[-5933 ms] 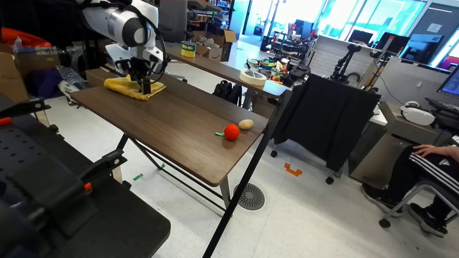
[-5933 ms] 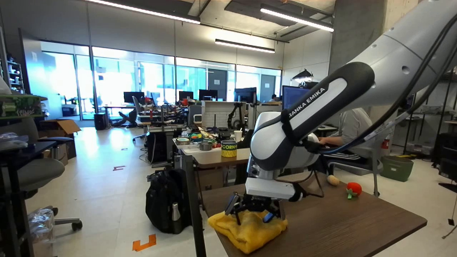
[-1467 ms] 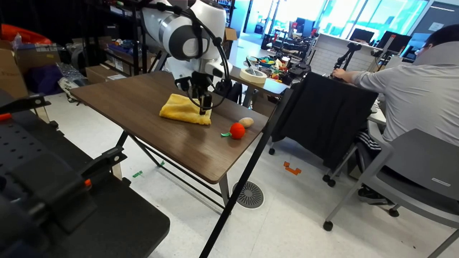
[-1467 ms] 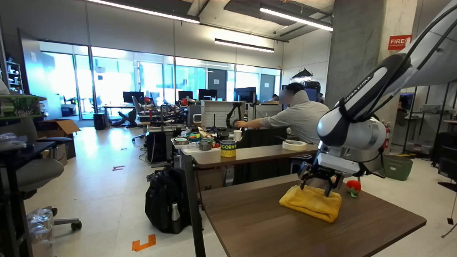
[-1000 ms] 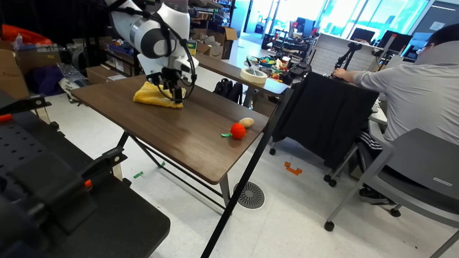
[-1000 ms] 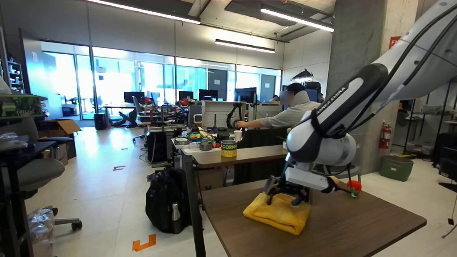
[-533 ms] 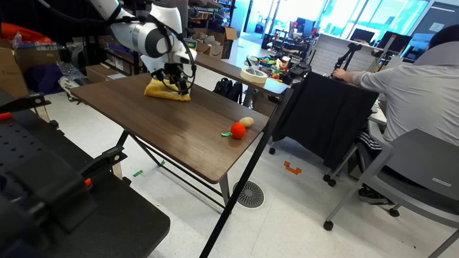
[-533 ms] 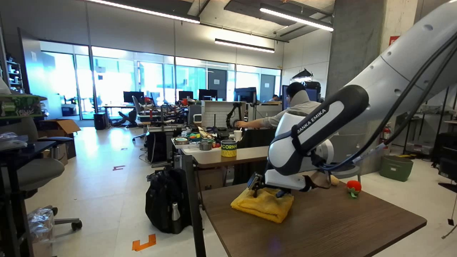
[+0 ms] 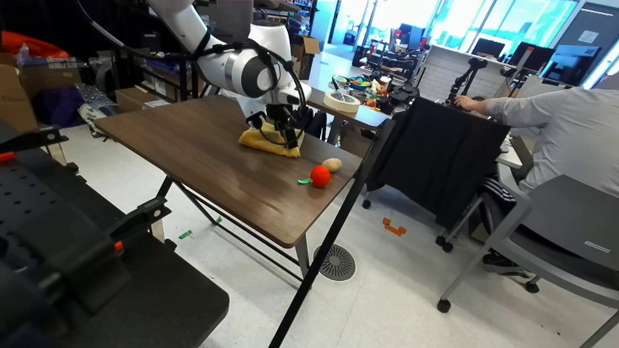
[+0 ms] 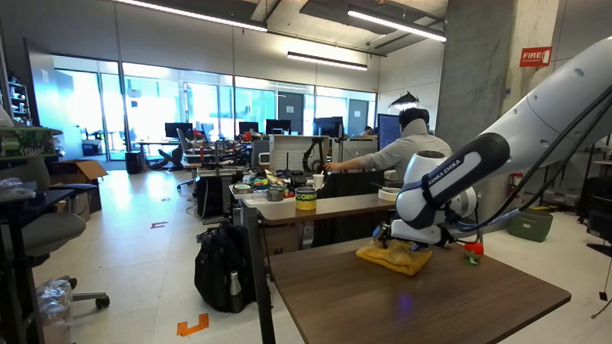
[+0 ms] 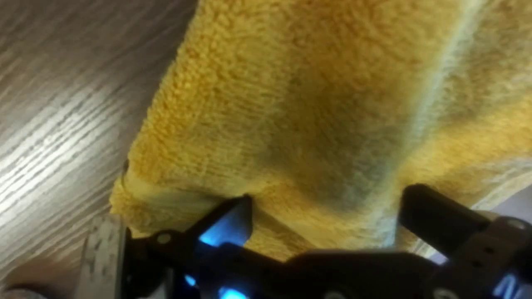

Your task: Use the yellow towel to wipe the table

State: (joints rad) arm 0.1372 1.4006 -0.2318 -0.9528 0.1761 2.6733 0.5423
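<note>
Wrist view, close up: the yellow towel (image 11: 291, 104) fills most of your frame, fuzzy and creased, lying on the dark brown table (image 11: 62, 74), whose wood grain shows at the left. Along the bottom edge you see your gripper (image 11: 328, 203), its two fingers (image 11: 440, 220) spread wide apart, the tips resting on the towel, with loose yellow folds between them. Both exterior views place the towel beneath the gripper, near a long edge of the table. They also give you what the close-up leaves out: a round red item (image 9: 319, 176) with a green top, near the towel; and in an exterior view a beige oval item (image 9: 332, 165) lies just beside the red one. Farther out, in an exterior view, a can (image 10: 306, 198) marked CORN stands on a second table (image 10: 354, 203); you cannot tell what is inside. Near it, a small white cup (image 10: 318, 181) has a thin stick standing in it. On the floor, well apart from the towel, a black backpack (image 10: 220, 267) carries a silver bottle (image 10: 235, 289) upright in its side pocket. Also in an exterior view, a green bin (image 10: 530, 226) stands on the floor, its contents hidden from you.
</note>
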